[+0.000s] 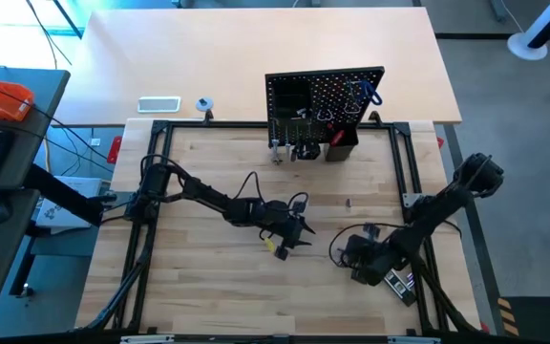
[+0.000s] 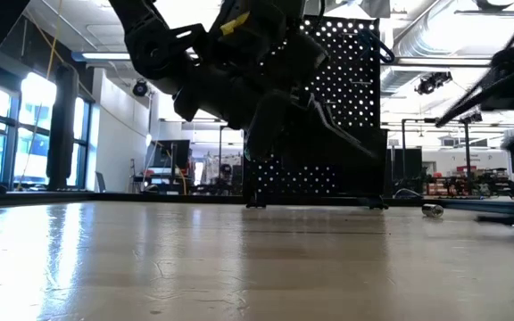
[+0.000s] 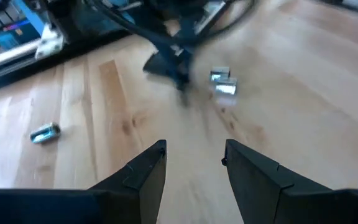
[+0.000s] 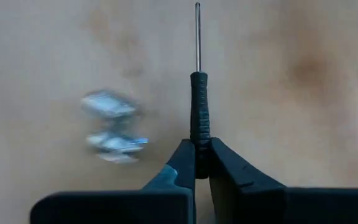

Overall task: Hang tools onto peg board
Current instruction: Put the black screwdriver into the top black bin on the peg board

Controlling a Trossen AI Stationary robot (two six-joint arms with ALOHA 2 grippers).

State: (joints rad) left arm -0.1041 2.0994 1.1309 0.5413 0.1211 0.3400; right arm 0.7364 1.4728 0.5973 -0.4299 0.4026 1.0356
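Peg board (image 1: 325, 110) stands at the table's (image 1: 208, 287) far edge, both arms lowered before it.

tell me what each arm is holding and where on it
Right end effector grips a black screwdriver at the butt of its handle. Left end effector is open, holding nothing.

black screwdriver (image 4: 198, 118), black white-dotted peg board (image 1: 324, 100), pale wood table (image 1: 218, 287)

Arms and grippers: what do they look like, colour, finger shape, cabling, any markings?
Both arms are dark, jointed links. The left gripper has two black wedge-shaped fingers; the right gripper has the same black tapered fingers on a flat black bar. Loose black cables loop beside each wrist in the high view. A yellow tag shows near the left gripper.
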